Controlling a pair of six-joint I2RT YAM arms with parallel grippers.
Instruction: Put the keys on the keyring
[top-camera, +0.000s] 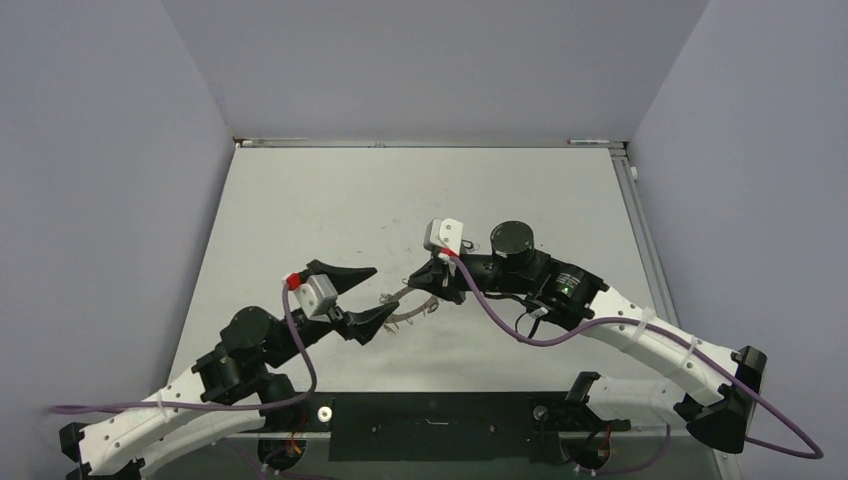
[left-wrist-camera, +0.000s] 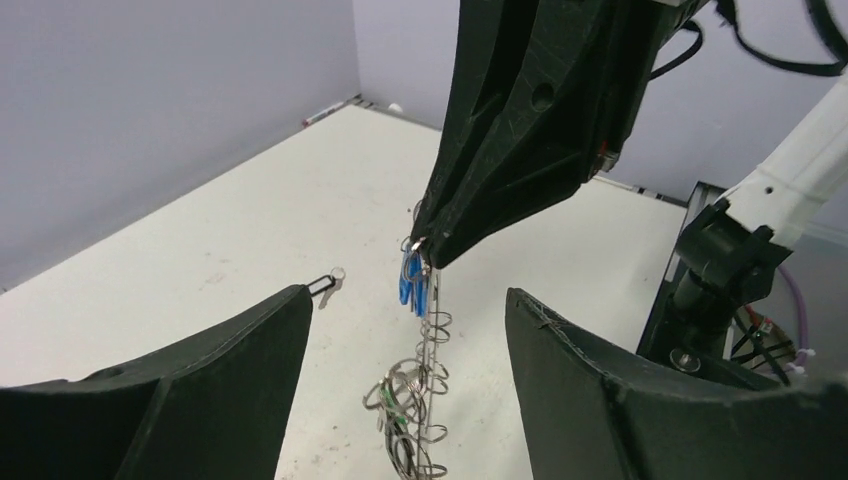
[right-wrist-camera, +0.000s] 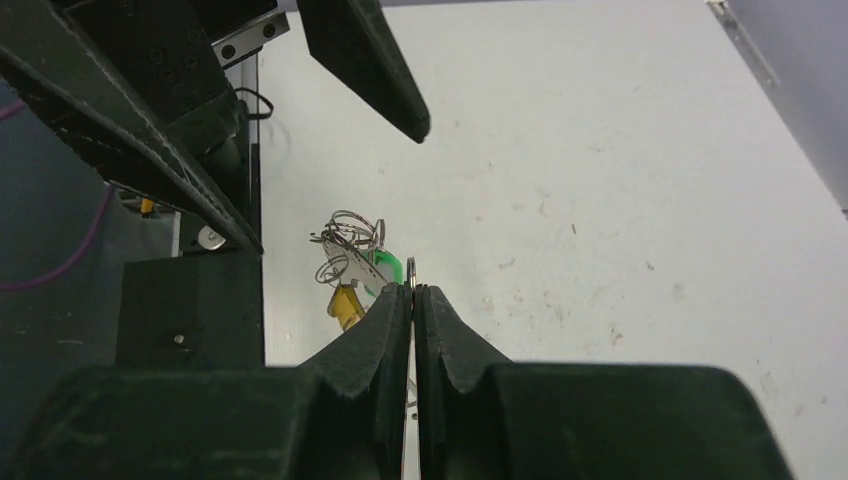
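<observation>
Mid-threading over the table (top-camera: 400, 190): gripping the keyring (left-wrist-camera: 432, 340) by its rim in the right gripper (right-wrist-camera: 412, 292), jaws pinched tight, and holding it on edge. Apparently already carrying a blue-tagged key (left-wrist-camera: 412, 280), plus a green tag (right-wrist-camera: 385, 265) and a yellow tag (right-wrist-camera: 345, 305). Facing it with the left gripper (top-camera: 385, 288), spread wide and empty. Probably next: closing the left gripper on the keyring, in mid-air.

We hold both arms bent inward over the desk so that they nearly meet at its middle, our left gripper (top-camera: 379, 291) with its jaws spread wide, facing our right gripper (top-camera: 418, 288), whose jaws are pinched together on the keyring (left-wrist-camera: 435, 300).
</observation>
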